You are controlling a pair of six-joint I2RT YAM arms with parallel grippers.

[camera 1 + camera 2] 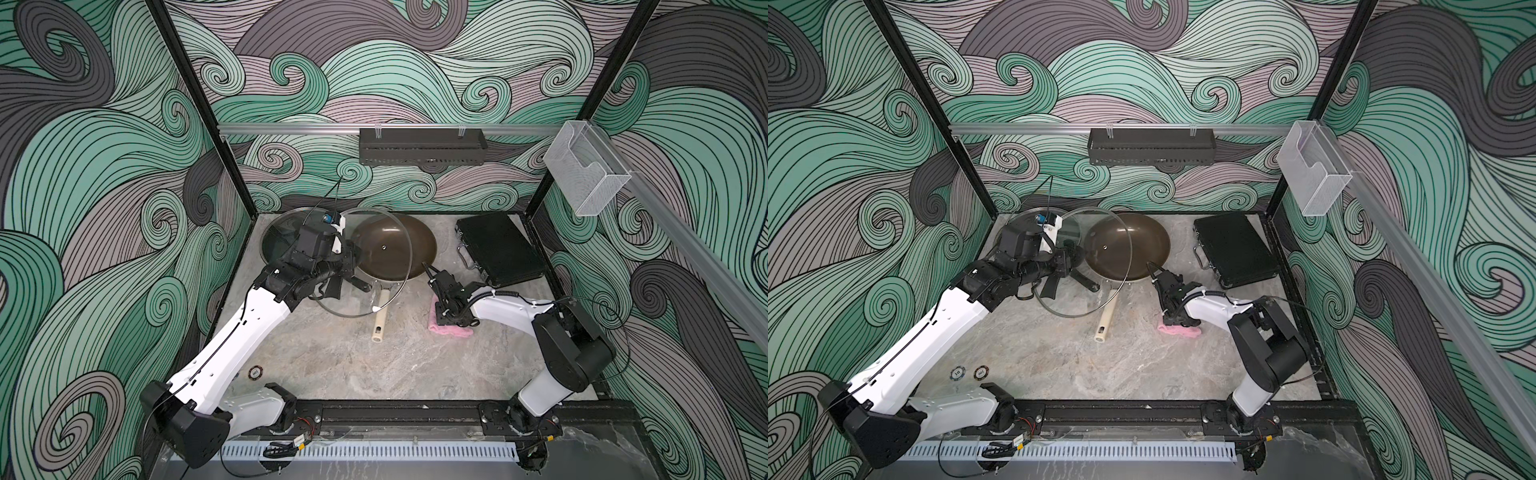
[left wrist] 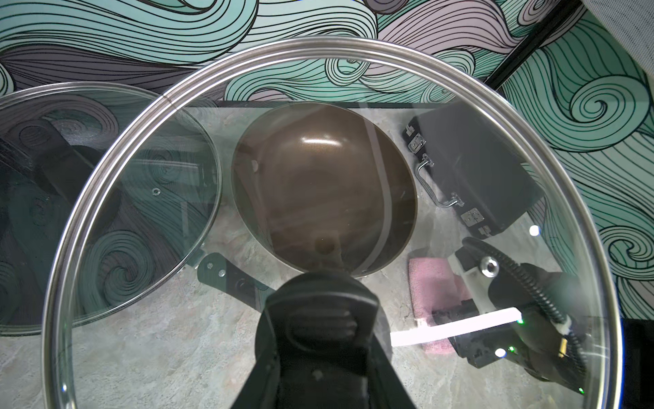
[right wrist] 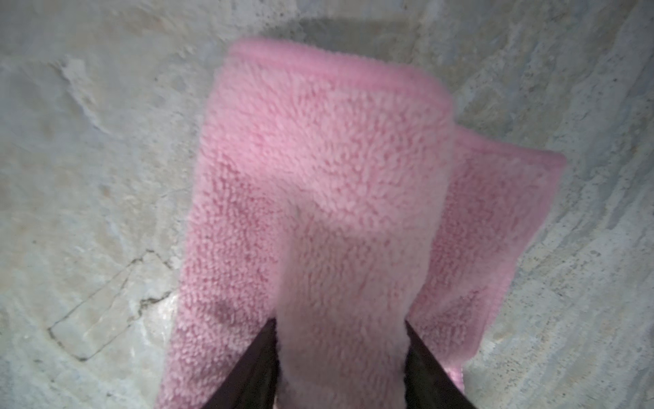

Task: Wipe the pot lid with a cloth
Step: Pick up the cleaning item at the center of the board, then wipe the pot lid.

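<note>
The left gripper point(image 2: 323, 318) clamps the raised lid point(image 2: 170, 336) by its knob point(image 2: 325, 283); the right gripper point(image 3: 339, 340) is closing on a fold of cloth point(image 3: 318, 159) on the table point(image 3: 88, 177), which may slip out on lifting.

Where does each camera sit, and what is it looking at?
Both top views: high at the front, looking down on the table; both white arms show.
Left wrist: on the left arm, looking through the held glass lid at the brown pan; jaws shut on its knob.
Right wrist: close above the pink cloth; its jaws are closing on a fold.
Shared: both wrist views show the cloth.
</note>
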